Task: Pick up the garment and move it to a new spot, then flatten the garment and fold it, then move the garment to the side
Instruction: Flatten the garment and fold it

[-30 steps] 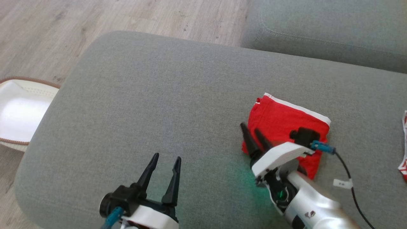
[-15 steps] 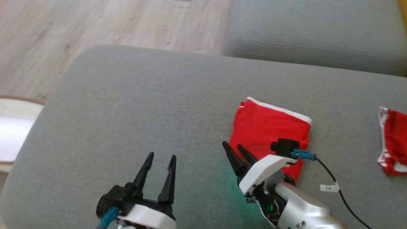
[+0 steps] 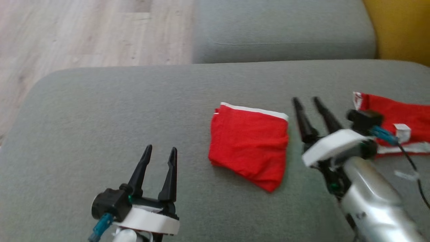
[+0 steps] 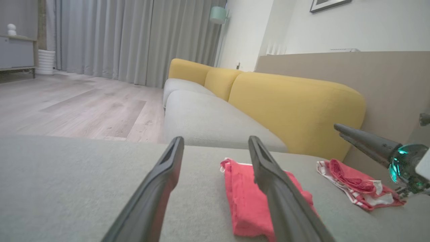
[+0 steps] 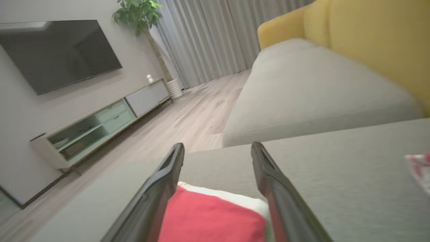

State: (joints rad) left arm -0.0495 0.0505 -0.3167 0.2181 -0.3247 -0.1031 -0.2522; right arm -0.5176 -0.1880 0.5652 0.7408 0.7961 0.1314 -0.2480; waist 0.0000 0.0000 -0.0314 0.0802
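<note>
The robot's left gripper (image 3: 161,148) hovers over the grey sofa cushion (image 3: 100,111), its two dark fingers spread with nothing between them. To its right, the folded red garment (image 3: 250,144) lies flat on the cushion, a white band along its far edge. The right gripper (image 3: 305,98), its fingers also apart and empty, hangs above the cushion just beside the garment's right edge. Beyond it, a second, crumpled red-and-white garment (image 3: 399,116) lies near the yellow backrest (image 3: 403,27). Pale wooden floor (image 3: 84,33) shows past the cushion's far edge.
</note>
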